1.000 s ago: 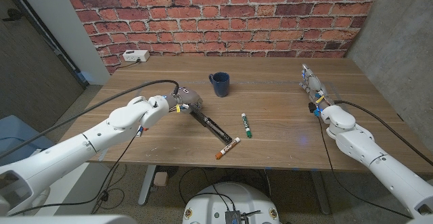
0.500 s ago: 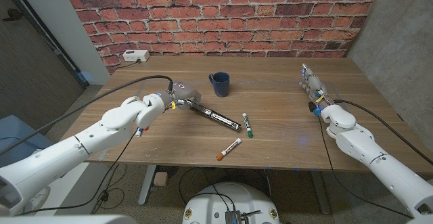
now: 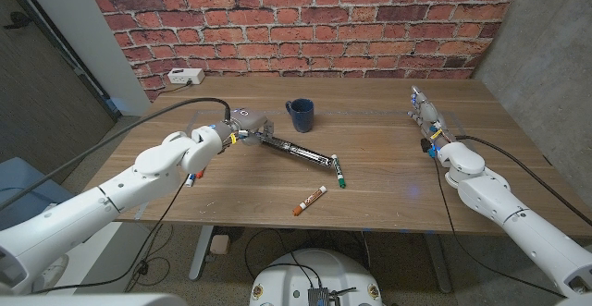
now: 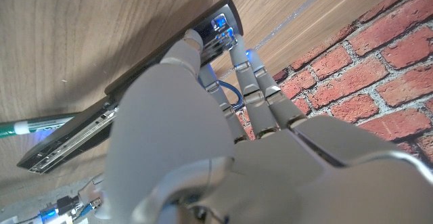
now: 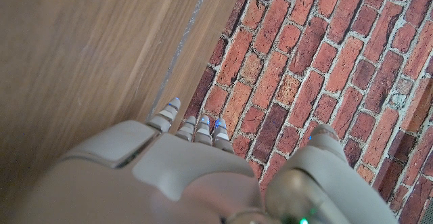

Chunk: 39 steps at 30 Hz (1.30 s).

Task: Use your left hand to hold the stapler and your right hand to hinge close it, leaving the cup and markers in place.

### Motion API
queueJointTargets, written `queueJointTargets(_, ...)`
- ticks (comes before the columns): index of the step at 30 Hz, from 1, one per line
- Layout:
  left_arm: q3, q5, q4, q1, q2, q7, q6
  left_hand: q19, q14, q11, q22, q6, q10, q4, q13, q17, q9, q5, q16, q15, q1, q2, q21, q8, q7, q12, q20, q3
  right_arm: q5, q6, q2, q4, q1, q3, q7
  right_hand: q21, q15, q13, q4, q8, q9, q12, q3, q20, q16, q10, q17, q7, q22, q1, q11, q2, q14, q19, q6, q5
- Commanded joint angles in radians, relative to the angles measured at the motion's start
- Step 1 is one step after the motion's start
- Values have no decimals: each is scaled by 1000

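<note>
The left hand (image 3: 242,126) grips the hinge end of the stapler (image 3: 298,150), which is held opened out above the table (image 3: 388,181), its far tip touching or just beside the green marker (image 3: 339,170). In the left wrist view the fingers (image 4: 252,75) wrap that end of the stapler (image 4: 128,109), and the hand's bulk hides the middle of it; the green marker (image 4: 34,125) is cut off at the edge. The right hand (image 3: 425,114) stands well apart near the table's right edge, fingers straight and together, holding nothing. The right wrist view shows its fingertips (image 5: 203,124) against the brick wall (image 5: 284,61). The cup (image 3: 300,115) sits just behind the stapler; its inside is too dark to tell. The orange marker (image 3: 310,200) lies nearer the front edge.
</note>
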Motion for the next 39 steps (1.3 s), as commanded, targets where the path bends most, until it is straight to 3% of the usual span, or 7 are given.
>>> queueJointTargets(1,-18,-102,25,25,-28,76,-5,-5,65,-9,2,3,9,21,191,7,155,-1,-1,-204,10,17,8,6,4,22,-11,31,-2,-6,0,-5,0,-1,-6,0,-1,1,-4,3,2,5,-5,2,8,-2,3,1,3,-2,-6,10,-5,9,4,-4)
queueJointTargets(2,-17,-105,27,27,-29,86,-6,-36,66,28,54,13,25,35,195,0,158,43,31,-203,27,-17,79,35,13,29,-4,80,-2,-5,1,-5,0,-1,-6,0,-1,1,-4,3,2,5,-5,1,8,-2,3,2,3,-2,-5,10,-4,8,3,-4)
queueJointTargets(3,-17,-107,28,30,-30,96,-7,-34,68,19,53,14,23,34,195,1,156,38,30,-203,25,-18,81,35,11,29,-7,78,-3,-3,0,-4,0,-1,-5,0,-1,1,-4,3,2,5,-5,2,8,-2,3,2,3,-2,-7,10,-5,9,4,-4)
queueJointTargets(27,-21,-276,11,54,-80,145,23,-34,68,18,53,15,23,34,195,1,156,38,30,-203,25,-18,81,36,11,29,-7,78,4,17,-6,18,8,3,27,0,1,1,-6,3,2,6,-6,0,8,3,2,2,3,0,-3,12,-2,9,6,-4)
queueJointTargets(28,-23,-287,11,55,-84,147,25,-17,82,18,43,75,41,26,186,4,146,30,25,-203,17,-23,94,57,35,14,-16,82,1,19,-9,17,8,3,28,0,0,1,-6,3,2,6,-6,1,9,2,2,2,3,0,-3,12,-2,9,7,-4)
queueJointTargets(33,-31,-337,14,61,-105,169,27,-16,83,17,43,76,41,26,186,4,146,30,25,-203,17,-23,94,57,36,14,-16,82,-4,24,-16,16,6,6,29,0,1,1,-6,3,2,7,-6,1,9,6,2,2,3,0,-2,12,-1,9,8,-5)
queueJointTargets(39,-5,-309,6,52,-112,188,32,-16,83,17,43,76,41,26,186,4,146,30,25,-203,17,-23,94,57,36,14,-16,82,-11,35,-23,14,3,7,34,0,2,1,-7,5,2,9,-7,1,9,11,2,2,3,1,2,13,0,9,14,-5)
